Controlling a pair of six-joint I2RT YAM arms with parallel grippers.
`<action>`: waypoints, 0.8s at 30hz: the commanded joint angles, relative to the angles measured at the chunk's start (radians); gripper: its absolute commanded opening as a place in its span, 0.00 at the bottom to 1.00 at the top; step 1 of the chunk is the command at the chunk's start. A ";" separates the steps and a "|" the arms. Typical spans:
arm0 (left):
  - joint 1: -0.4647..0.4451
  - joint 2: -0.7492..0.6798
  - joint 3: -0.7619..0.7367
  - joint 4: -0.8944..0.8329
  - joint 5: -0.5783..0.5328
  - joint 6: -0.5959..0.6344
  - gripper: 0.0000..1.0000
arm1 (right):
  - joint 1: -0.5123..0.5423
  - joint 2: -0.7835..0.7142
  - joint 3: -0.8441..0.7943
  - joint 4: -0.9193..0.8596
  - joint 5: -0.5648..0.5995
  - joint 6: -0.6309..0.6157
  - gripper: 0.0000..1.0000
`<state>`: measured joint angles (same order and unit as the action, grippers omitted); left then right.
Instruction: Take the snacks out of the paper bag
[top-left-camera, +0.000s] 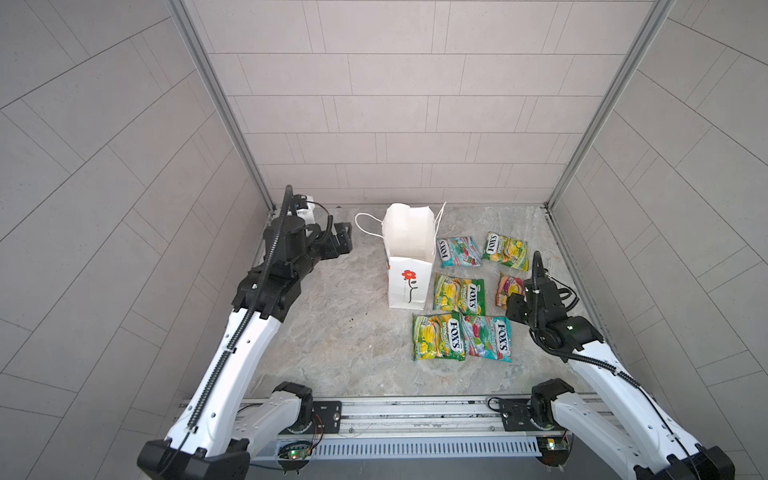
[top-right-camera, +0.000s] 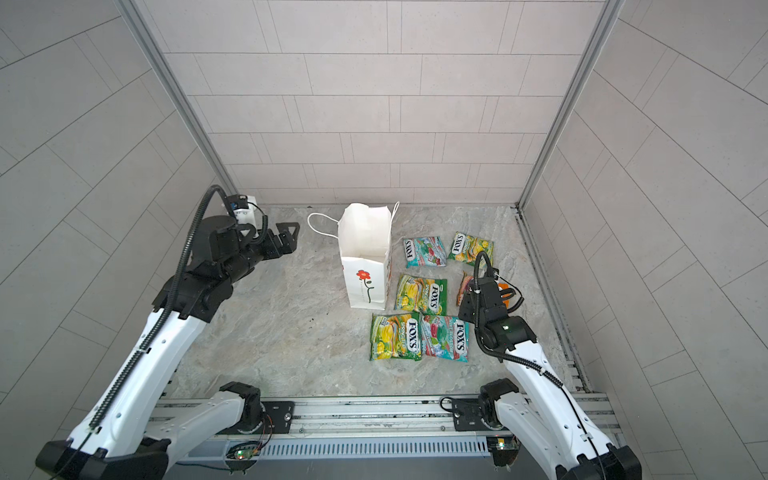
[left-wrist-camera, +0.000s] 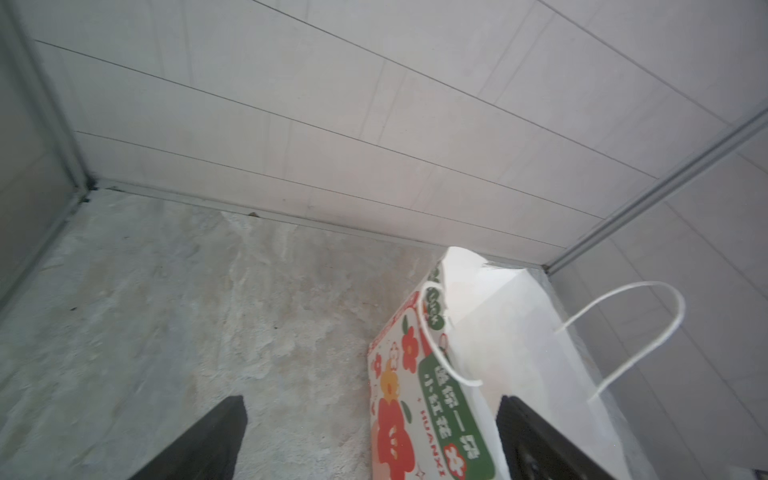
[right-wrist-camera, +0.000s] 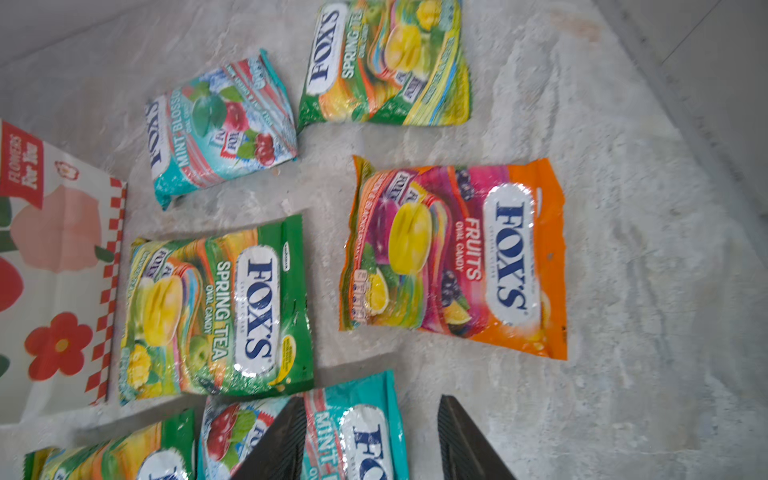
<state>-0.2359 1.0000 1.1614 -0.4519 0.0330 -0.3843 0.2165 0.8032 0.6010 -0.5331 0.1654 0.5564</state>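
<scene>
The white paper bag (top-left-camera: 409, 257) (top-right-camera: 365, 257) stands upright mid-table with its mouth open; only white inside shows. Several FOX'S snacks lie flat to its right: teal (top-left-camera: 458, 251), yellow-green (top-left-camera: 506, 246), yellow-green (top-left-camera: 459, 294), orange (top-left-camera: 509, 289), yellow-green (top-left-camera: 438, 336), teal (top-left-camera: 487, 337). My left gripper (top-left-camera: 345, 237) (left-wrist-camera: 370, 415) hangs open left of the bag, apart from it. My right gripper (top-right-camera: 467, 307) (right-wrist-camera: 372, 411) hovers open over the near teal packet (right-wrist-camera: 357, 436), beside the orange packet (right-wrist-camera: 453, 257), holding nothing.
One white cord handle (top-left-camera: 368, 224) droops from the bag toward my left gripper. Tiled walls with metal posts close the back and both sides. A metal rail (top-left-camera: 415, 411) carrying both arm bases runs along the front edge.
</scene>
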 joint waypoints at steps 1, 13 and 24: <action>0.007 -0.028 -0.094 -0.026 -0.207 0.022 0.99 | -0.005 -0.001 -0.007 0.066 0.161 -0.047 0.53; 0.007 -0.038 -0.440 0.241 -0.483 -0.047 0.99 | -0.031 0.039 -0.165 0.384 0.409 -0.185 0.59; 0.006 0.019 -0.715 0.685 -0.688 0.045 0.99 | -0.107 0.164 -0.204 0.636 0.480 -0.237 0.66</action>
<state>-0.2359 0.9993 0.4820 0.0448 -0.5564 -0.3981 0.1234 0.9443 0.4129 -0.0017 0.5972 0.3515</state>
